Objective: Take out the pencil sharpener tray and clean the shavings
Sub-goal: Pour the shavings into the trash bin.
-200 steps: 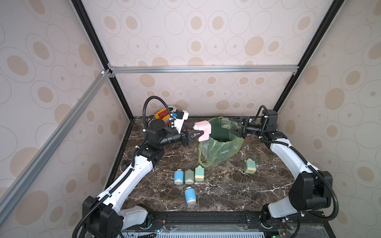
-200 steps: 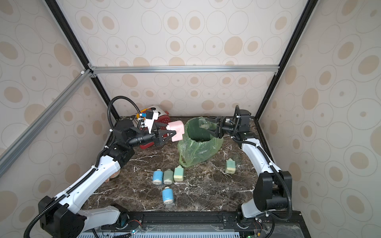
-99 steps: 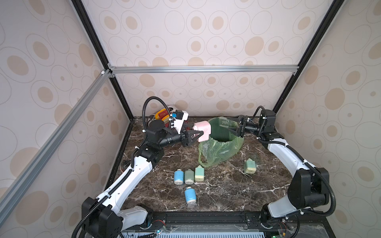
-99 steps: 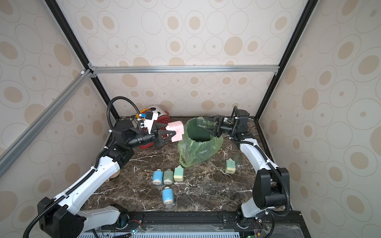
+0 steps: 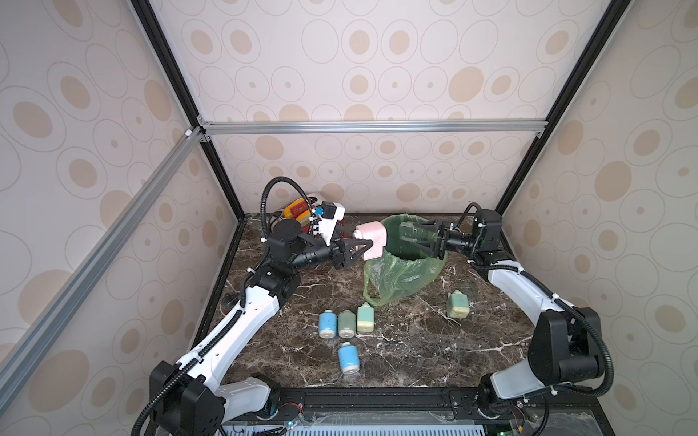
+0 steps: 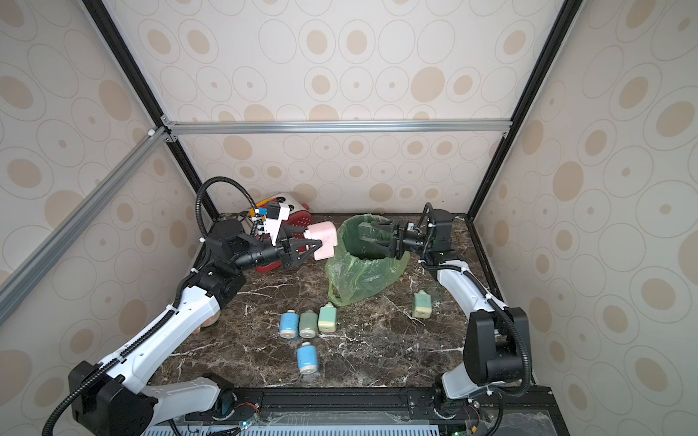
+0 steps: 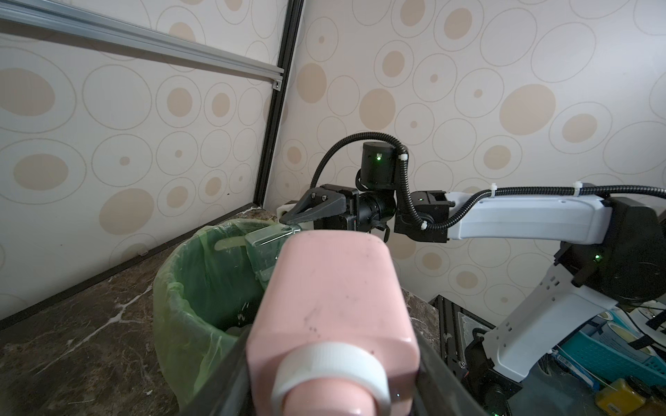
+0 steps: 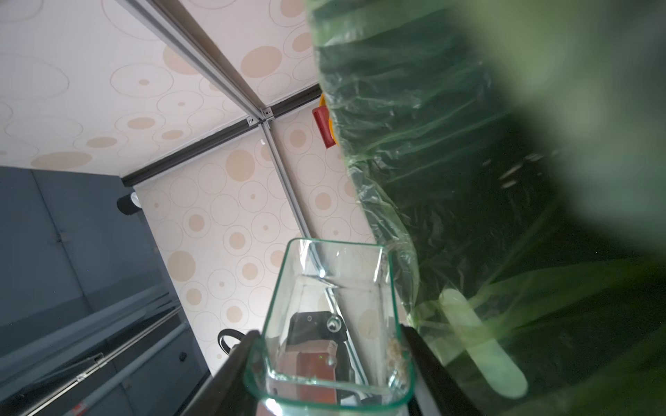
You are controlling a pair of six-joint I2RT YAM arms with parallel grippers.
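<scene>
Moved since earlier frames: next to nothing. The right arm [image 5: 521,287] has shifted a touch at elbow and wrist, and the left arm [image 5: 245,313] and its load sit as before.
Left jaws: clenched on the pink pencil sharpener [image 5: 372,239], gripped at its knob end, with the body pointing toward the bin.
Sharpener position: held off the surface, just beside the bin's rim on the left arm's side. Its white collar and pink knob face the left wrist camera.
Right jaws: clenched on the clear tray [image 8: 331,317], one finger on each long side.
Tray position: out of the sharpener and apart from it, held over the mouth of the green-bagged bin [image 5: 404,271].
Shavings: a small tan clump [image 8: 394,351] clings to one inner wall of the tray. A few flecks [image 8: 511,173] lie on the bag inside the bin.
Surface: dark marble surface [image 5: 415,339]. It carries a row of three sharpeners [image 5: 346,323] in blue, grey-green and pale green. A lone blue sharpener [image 5: 348,358] lies just nearer the robot's base. A pale green sharpener [image 5: 457,305] lies well apart, by the right arm.
Back corner: a red-and-white object [image 6: 298,215] sits behind the left arm; its kind is not clear.
</scene>
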